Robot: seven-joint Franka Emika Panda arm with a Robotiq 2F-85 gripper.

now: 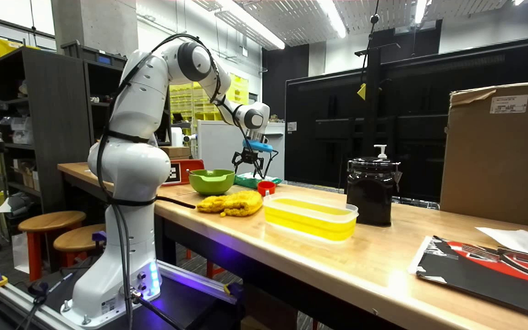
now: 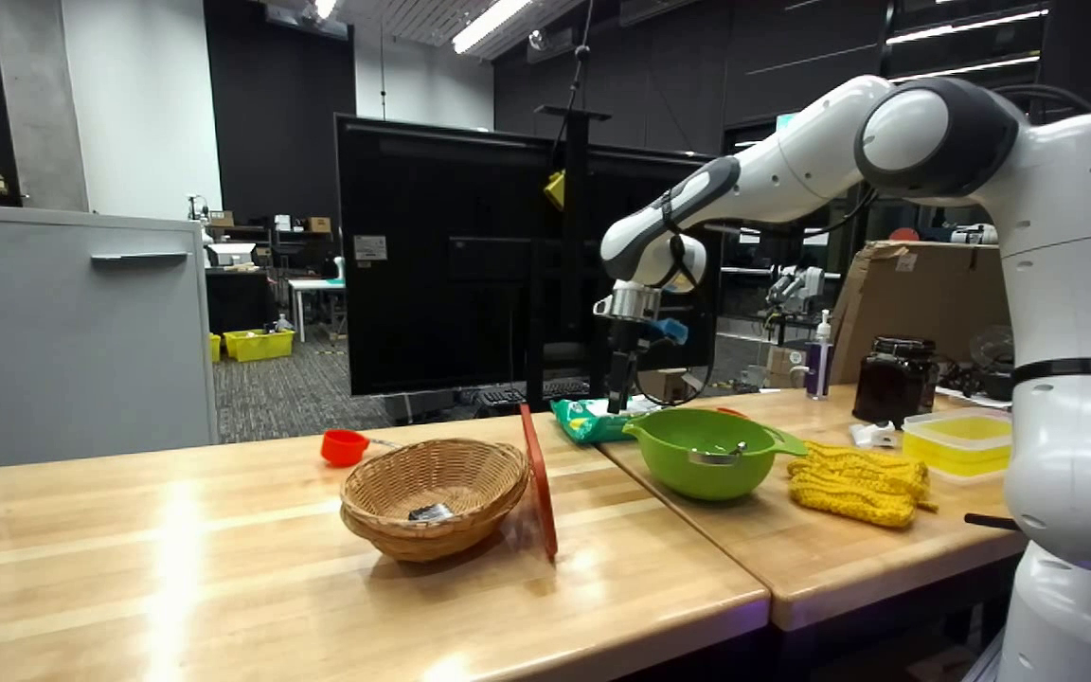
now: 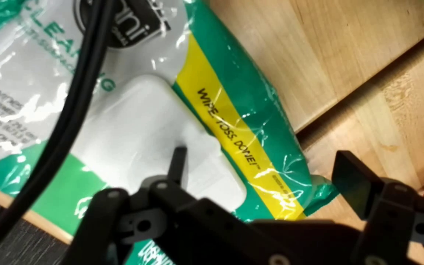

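I find the gripper point(image 3: 261, 158) with jaws apart, spanning one edge of the wipes point(image 3: 149, 121); nothing is held, so the table point(image 3: 300, 55) evidently bears them.

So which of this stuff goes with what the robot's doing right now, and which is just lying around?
Seems part of the job:
hand, open
wipes pack, beneath one of its fingers

Seems just lying about:
green bowl
wicker basket
red cup near the basket
yellow knitted cloth
plastic tub
dark jar
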